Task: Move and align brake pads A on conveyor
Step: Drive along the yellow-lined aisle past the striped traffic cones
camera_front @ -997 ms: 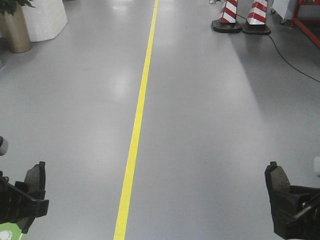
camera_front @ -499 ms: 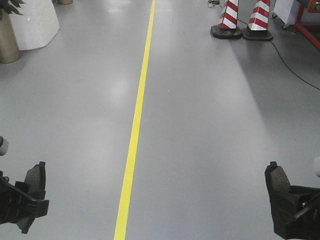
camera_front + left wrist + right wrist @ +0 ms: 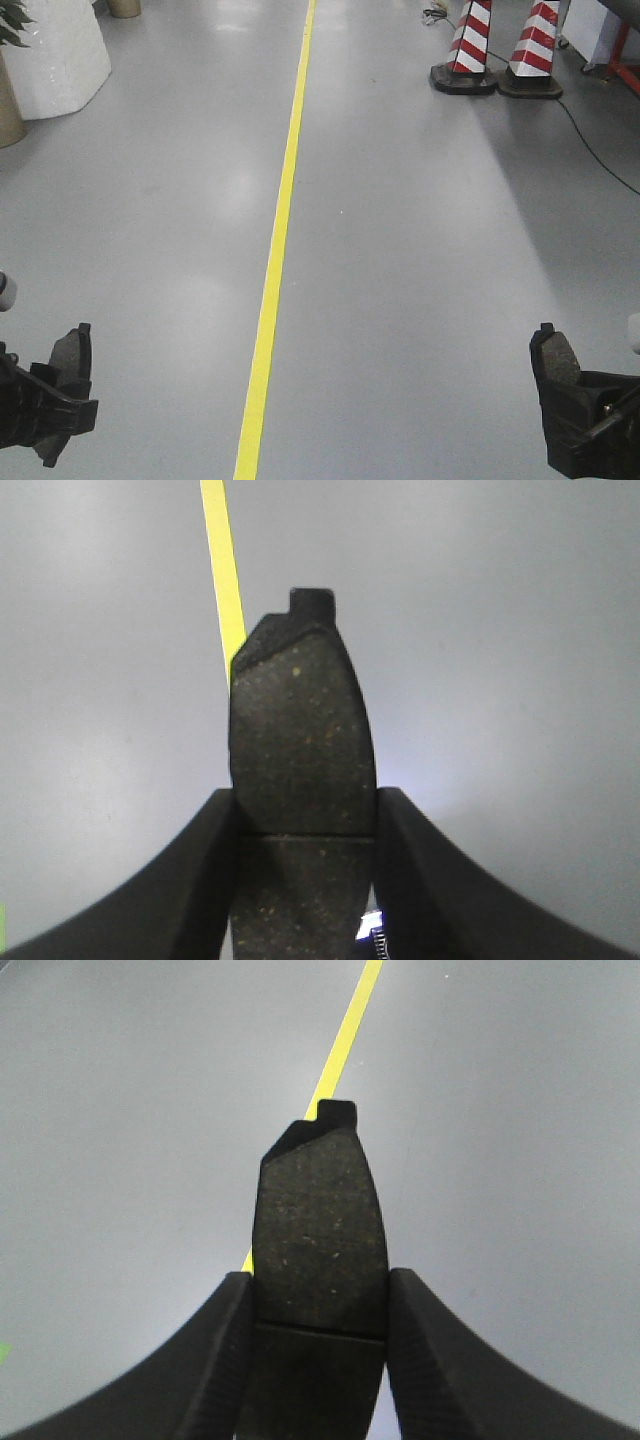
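Since the earlier front frames, the floor scene has shifted: the two striped cones have slid down the frame and the white block and pot at 10 o'clock have drifted toward the left edge, while both grippers and their pads are seen at the same spots in the frame.

A grey floor (image 3: 420,250) fills the front view, crossed from 12 to 6 o'clock by a yellow line (image 3: 277,240). A white block (image 3: 62,55) is seen at 10 o'clock, with a tan pot (image 3: 8,108) beside it at the left edge. Two red-and-white cones (image 3: 468,55) stand side by side at 1 o'clock, and a black cable (image 3: 590,145) runs past them toward 3 o'clock.

At 8 o'clock the left gripper (image 3: 55,395) is seen, its jaws closed on a pad (image 3: 300,750) that is held upright above the floor, the groove lying level with the jaw tips in the left wrist view. At 4 o'clock the right gripper (image 3: 570,400) is seen, its jaws likewise clamped on a second pad (image 3: 320,1230), also upright over the floor. The two pads are well apart, one on each side of the line.
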